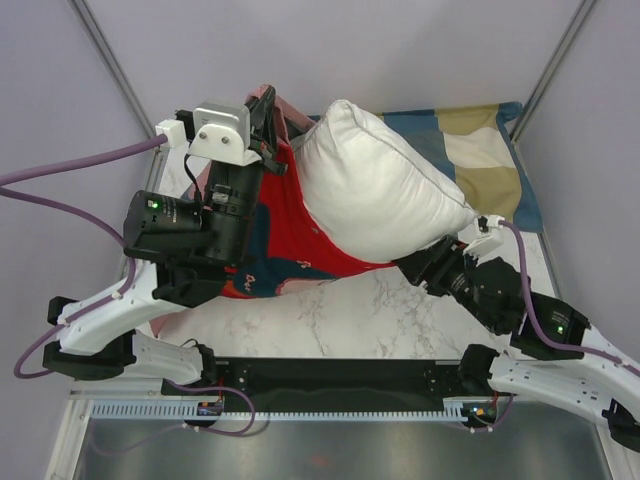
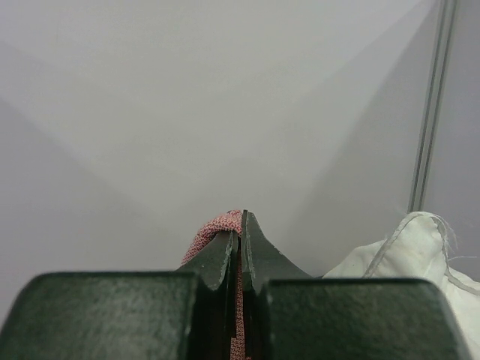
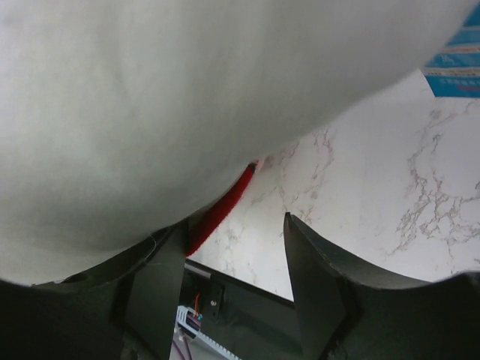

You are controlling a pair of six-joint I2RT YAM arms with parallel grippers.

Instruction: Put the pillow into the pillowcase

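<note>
The pillow, plump, soft and probably light, is propped at the raised mouth of the pillowcase on the bench, with most of it outside. The case's limp hem is pinched fast in the left claw, while the right claw is spread wide beneath the pillow's near corner, gripping nothing. A seamed corner is judged the surest hold, since the filling will squash and sag.

Pale grey walls enclose a white marble table.
</note>
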